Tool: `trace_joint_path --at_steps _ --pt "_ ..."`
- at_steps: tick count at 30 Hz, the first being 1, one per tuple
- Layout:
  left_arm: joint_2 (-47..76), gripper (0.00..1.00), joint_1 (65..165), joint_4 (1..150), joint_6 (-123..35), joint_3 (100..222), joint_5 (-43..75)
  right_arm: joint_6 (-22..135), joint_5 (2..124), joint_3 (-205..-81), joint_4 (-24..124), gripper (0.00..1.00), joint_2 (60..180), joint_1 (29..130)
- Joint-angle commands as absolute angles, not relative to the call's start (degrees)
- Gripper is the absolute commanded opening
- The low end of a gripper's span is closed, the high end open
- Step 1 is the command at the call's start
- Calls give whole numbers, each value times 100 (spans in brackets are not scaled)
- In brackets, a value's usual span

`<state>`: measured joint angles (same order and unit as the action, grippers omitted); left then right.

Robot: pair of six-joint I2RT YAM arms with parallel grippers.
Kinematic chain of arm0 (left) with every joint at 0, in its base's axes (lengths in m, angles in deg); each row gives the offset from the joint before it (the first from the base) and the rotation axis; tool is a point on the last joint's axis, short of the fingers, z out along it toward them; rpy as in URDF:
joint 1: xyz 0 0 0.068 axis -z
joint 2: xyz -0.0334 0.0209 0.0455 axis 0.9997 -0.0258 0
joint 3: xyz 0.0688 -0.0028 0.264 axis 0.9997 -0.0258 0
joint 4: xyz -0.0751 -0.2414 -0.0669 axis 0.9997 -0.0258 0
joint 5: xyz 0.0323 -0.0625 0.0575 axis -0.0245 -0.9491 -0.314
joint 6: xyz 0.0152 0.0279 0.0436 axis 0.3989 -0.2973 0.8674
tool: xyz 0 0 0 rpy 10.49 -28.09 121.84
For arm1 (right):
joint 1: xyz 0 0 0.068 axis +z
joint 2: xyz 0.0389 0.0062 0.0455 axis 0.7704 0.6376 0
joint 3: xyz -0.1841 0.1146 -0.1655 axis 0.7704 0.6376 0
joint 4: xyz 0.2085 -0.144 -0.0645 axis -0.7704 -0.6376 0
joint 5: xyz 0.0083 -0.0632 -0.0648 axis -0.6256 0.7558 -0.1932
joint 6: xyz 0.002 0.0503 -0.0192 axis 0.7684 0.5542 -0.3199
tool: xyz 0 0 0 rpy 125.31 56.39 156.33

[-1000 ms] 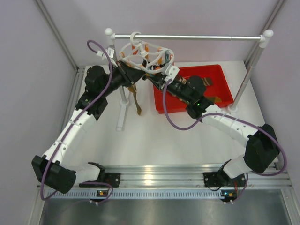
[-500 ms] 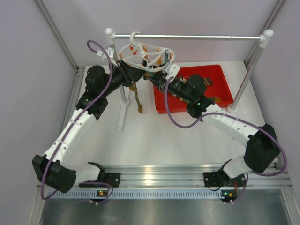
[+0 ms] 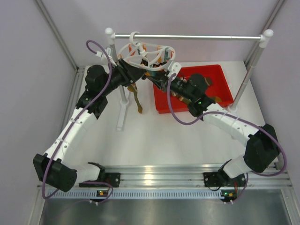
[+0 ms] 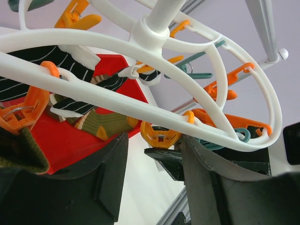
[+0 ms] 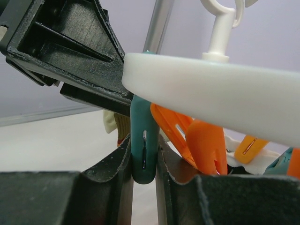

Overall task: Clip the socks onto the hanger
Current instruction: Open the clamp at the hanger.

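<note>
Hanging by its hook from the silver rail (image 3: 197, 36), the hanger (image 3: 140, 51) sits at the far side of the table (image 3: 154, 136), between the two arms. The left gripper (image 4: 154, 140) reaches up under the white ring. Its fingers (image 4: 110, 178) stand apart, and an orange clip (image 4: 160, 135) dangles in the gap between them, with free space on its left side. The right gripper (image 5: 143, 154) is closed on a teal clip (image 5: 140, 122), and both fingers press its sides just below the ring. In the top view we see a brown sock (image 3: 137, 101) that hangs down just under the left gripper, above the table. We cannot tell what holds it. More socks (image 4: 101, 124), some dark with white stripes, hang from the ring, and one olive with orange lies in the red tray (image 3: 220, 79). The tray is to the right of the hanger and partly under the right arm.
</note>
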<state>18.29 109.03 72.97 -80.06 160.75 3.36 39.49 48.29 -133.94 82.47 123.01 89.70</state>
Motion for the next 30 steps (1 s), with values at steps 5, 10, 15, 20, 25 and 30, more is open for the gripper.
trace_joint_path --at_steps 5,10,15,20,25,30 --pt "1621 52 10821 7867 -8186 16279 465 4097 3986 -13736 8430 0 12355 9029" --pt "1560 49 10821 7867 -8230 16367 351 4035 3854 -13797 8342 0 12399 9046" --pt "1516 50 10821 7911 -8291 16376 395 3965 3749 -13832 8290 0 12399 9038" --pt "1428 50 10821 8113 -8397 16420 342 4044 3617 -13885 8272 0 12443 9046" --pt "1401 48 10821 8297 -8354 16367 298 4175 3468 -13894 8272 0 12461 9038" --pt "1419 48 10821 8781 -8318 16244 122 4246 3432 -13912 8246 0 12496 9038"
